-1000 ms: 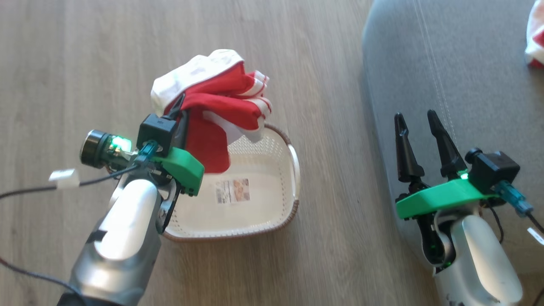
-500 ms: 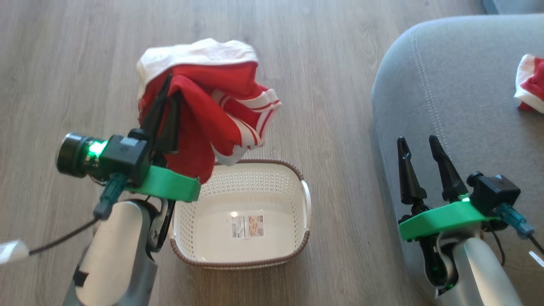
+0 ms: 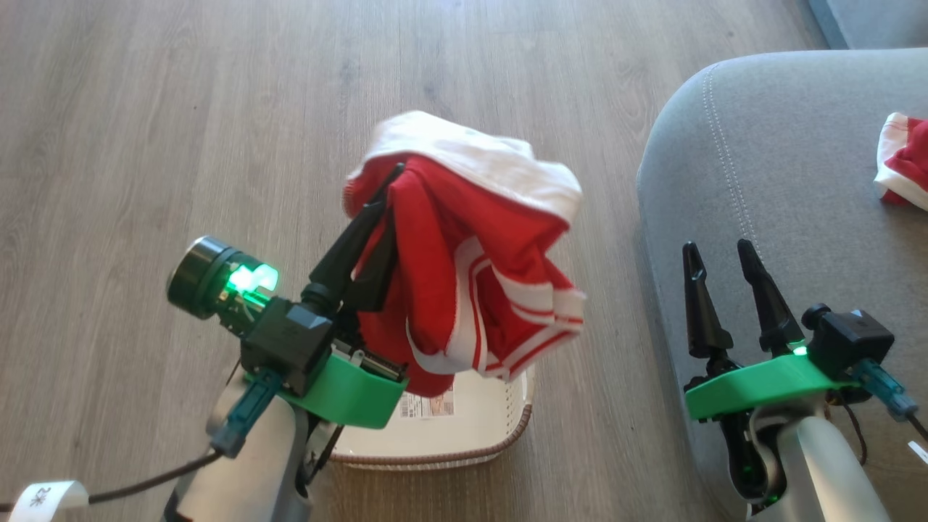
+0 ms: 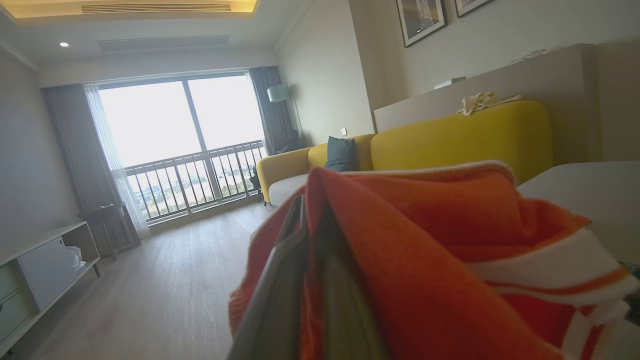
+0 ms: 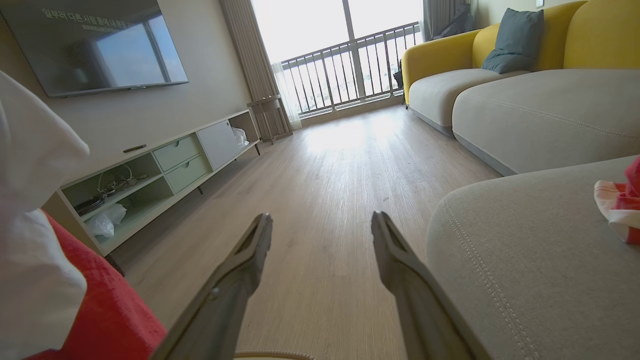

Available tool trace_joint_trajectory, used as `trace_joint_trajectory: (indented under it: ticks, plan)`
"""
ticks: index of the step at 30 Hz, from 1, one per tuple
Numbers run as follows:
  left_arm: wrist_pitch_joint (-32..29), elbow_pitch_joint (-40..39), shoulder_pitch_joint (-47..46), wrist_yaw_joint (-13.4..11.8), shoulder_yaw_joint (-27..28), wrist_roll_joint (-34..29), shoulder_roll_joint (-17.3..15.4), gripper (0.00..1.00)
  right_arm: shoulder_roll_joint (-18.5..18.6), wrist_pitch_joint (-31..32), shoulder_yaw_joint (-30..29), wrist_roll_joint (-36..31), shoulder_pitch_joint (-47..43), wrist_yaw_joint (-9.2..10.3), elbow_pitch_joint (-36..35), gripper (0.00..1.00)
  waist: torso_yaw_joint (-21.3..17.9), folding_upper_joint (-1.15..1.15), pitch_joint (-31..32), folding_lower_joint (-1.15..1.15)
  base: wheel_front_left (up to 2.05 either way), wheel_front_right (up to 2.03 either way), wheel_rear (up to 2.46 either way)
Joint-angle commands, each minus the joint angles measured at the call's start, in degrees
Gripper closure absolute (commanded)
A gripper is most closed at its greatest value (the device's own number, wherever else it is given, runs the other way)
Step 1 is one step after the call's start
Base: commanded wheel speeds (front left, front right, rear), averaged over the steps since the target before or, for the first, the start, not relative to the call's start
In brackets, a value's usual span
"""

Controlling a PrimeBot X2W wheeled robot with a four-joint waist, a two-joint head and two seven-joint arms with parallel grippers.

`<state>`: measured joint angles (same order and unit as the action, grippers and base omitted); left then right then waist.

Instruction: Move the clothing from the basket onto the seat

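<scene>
Floor (image 3: pixel 181 109) first: pale wood planks right across my head view, under everything. Seat (image 3: pixel 783 181) on my right, a big grey cushion with a rounded corner and a line of pale stitching along its near edge. My right wrist view has it (image 5: pixel 525 260) low on the right, same stitching.

Basket (image 3: pixel 449 458) next, on the floor between my two arms and apart from the seat. I see its brown rim and a patch of cream bottom; the rest hides behind what I'm carrying.

And here's the garment (image 3: pixel 464 275): red, white band on top, white stripes at the hem, bunched up and hanging in the air over the basket, not on the seat. From up here the hem overlaps the basket's far side, and I can't tell whether they touch. My left wrist view is crowded with it (image 4: pixel 425 260), and its edge shows at the left of my right wrist view (image 5: pixel 100 320).

Second garment (image 3: pixel 902 159), red and white, lies on the seat at the far right edge, also seen from my right wrist (image 5: pixel 620 205).

Left claw (image 3: pixel 384 203) is clamped tight on the garment, fingers buried in red folds (image 4: pixel 310 225). Right claw (image 3: pixel 716 250) has its fingers spread wide, holding nothing, over the seat's near edge, well apart from the second garment (image 5: pixel 321 217).

Label (image 3: pixel 433 406) on the basket bottom is half covered.
</scene>
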<state>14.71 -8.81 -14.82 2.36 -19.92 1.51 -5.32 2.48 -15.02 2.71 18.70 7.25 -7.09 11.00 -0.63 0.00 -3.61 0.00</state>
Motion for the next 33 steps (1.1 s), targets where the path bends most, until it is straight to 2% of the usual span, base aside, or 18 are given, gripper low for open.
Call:
trace_joint_trajectory:
  ticks: [1,9,14,20,33]
  plan:
    - [0.29,-2.23,-1.32,0.12,1.48,0.0,0.41,1.0,0.4,0.02,1.2,-0.21,0.35,-0.4,-2.31,0.0,0.04,0.0,-0.3,0.0,0.0,0.0,0.0]
    - [0.29,-3.54,-0.2,1.35,-0.42,0.78,1.38,1.0,0.4,0.02,0.68,-0.07,-0.23,-0.4,-2.99,0.0,0.81,0.0,-0.75,0.0,0.0,0.0,0.0]
    - [0.29,-8.04,-0.55,2.75,-2.31,0.62,1.71,1.0,0.4,0.02,0.7,-0.12,-0.12,-0.4,-2.9,0.0,1.05,0.0,-0.82,0.0,0.0,0.0,0.0]
    - [0.29,-13.01,-1.46,3.16,-2.54,0.8,2.07,1.0,0.4,0.02,0.78,-0.12,0.04,-0.4,-2.86,0.0,1.35,0.0,-1.14,0.0,0.0,0.0,0.0]
    - [0.29,-7.48,0.87,4.38,-3.28,2.71,2.36,1.0,0.4,0.02,1.6,0.08,0.13,-0.4,-2.71,0.0,0.86,0.0,-1.02,0.0,0.0,0.0,0.0]
